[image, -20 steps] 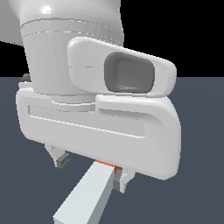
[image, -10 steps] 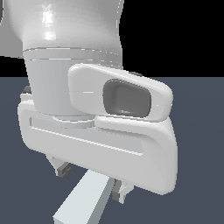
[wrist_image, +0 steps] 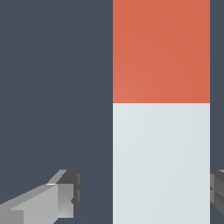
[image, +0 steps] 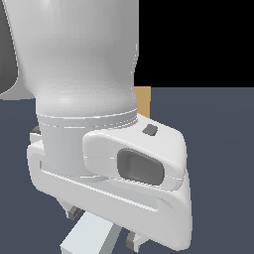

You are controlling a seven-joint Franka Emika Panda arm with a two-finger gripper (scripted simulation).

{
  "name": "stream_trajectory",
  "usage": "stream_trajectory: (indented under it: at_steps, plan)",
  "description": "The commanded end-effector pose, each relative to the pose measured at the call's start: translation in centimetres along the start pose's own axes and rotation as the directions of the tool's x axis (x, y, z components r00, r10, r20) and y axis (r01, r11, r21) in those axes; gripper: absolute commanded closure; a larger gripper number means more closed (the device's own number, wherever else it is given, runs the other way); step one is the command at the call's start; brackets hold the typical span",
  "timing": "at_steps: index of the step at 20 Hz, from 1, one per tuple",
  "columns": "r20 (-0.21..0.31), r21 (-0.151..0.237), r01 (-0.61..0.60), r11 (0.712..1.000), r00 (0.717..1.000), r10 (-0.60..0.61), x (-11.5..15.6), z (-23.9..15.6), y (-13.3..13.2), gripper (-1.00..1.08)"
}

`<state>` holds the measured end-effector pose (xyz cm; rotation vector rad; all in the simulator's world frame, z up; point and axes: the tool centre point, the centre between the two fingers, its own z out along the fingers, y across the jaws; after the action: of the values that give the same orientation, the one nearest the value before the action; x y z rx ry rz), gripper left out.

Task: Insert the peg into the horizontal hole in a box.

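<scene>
Exterior view dominated by the white arm body; claw (image: pixel 101 229) visible only at its underside, two grey fingertips (image: pixel 74 213) protruding either side of the peg (image: pixel 89 237). Peg's pale grey length seen running out from beneath the claw, toward the lower edge of the exterior view; red-orange end hidden there. In the wrist view, peg (wrist_image: pixel 161 131) shown lengthwise on the dark surface (wrist_image: pixel 52 78), pale section adjoining the red-orange section. Claw spread wide about the peg: one finger (wrist_image: pixel 48 201) well apart from the peg's side with bare surface between, the other finger just beside the opposite side, contact not determinable. Peg not clamped. Box (image: pixel 143 100) noted as a narrow tan-orange sliver behind the arm, beyond the claw, mostly concealed. Hole not visible in either view. Distance from peg to box not determinable.
</scene>
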<state>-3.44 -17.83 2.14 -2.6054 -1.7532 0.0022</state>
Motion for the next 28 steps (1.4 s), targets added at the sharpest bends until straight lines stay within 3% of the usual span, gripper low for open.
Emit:
stream_trajectory:
  at_steps: [1,16,22,28]
  plan:
    - [0.0,-0.002,0.0,1.0,1.0,0.0,0.0,0.1,0.1,1.08]
    - [0.0,-0.002,0.011,1.0,1.0,-0.011,1.1,-0.3,-0.1,1.08]
    - [0.0,-0.002,0.054,0.999,0.999,-0.054,5.3,-1.8,-1.1,1.08]
    - [0.001,-0.002,0.131,0.991,0.991,-0.131,12.8,-4.4,-3.2,1.08]
